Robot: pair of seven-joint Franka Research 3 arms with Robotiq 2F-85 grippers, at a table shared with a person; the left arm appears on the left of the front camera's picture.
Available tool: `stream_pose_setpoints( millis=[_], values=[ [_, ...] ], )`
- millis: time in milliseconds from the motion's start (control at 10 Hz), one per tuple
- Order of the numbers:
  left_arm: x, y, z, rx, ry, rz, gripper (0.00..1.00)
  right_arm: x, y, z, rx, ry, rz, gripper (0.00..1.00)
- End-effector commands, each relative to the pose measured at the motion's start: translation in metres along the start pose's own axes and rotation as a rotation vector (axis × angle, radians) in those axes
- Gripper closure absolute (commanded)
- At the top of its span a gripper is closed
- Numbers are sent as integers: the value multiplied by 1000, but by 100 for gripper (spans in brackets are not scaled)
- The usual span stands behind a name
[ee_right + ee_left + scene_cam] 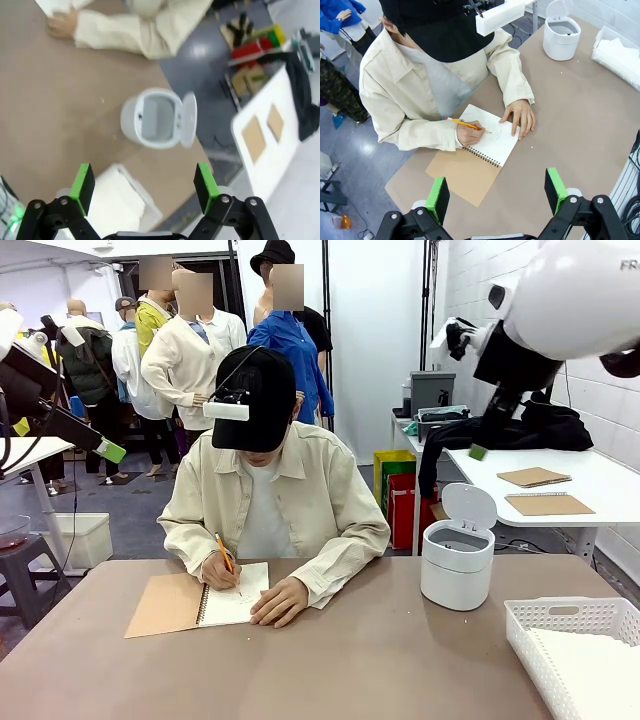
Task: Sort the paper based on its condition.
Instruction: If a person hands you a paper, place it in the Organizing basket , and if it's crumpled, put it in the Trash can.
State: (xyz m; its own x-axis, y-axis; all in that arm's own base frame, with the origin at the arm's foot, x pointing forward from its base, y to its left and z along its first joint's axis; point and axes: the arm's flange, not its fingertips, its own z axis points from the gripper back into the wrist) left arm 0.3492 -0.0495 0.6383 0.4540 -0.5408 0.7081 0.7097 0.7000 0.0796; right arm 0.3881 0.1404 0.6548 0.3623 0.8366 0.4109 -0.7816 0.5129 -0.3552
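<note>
Left hand: fingers spread, empty, poised high over the counter. Beyond it a spiral notebook lies under the person's pencil.
Right hand: fingers spread, empty. Ahead is an open-lidded bin, likely for spoiled sheets.
Paper: stacked in the basket directly beneath the right hand. The basket is cropped and the sheets' condition is unreadable.
</note>
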Motion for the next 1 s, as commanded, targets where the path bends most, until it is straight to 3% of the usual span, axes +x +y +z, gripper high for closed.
stream_pose_setpoints(
  millis=[0, 200, 400, 700, 900],
  values=[
    [0, 0, 0, 0, 0, 2, 0, 13, -2, -8, 121, -135, 9, 0],
    [0, 0, 0, 0, 0, 2, 0, 24, 10, -17, 161, -228, -63, 0],
    [0, 0, 0, 0, 0, 2, 0, 23, 28, -20, 320, -298, -180, 0],
    [0, 0, 0, 0, 0, 2, 0, 29, 48, -35, 385, -292, -151, 0],
    [0, 0, 0, 0, 0, 2, 0, 24, 42, -34, 349, -306, -82, 0]
  ],
)
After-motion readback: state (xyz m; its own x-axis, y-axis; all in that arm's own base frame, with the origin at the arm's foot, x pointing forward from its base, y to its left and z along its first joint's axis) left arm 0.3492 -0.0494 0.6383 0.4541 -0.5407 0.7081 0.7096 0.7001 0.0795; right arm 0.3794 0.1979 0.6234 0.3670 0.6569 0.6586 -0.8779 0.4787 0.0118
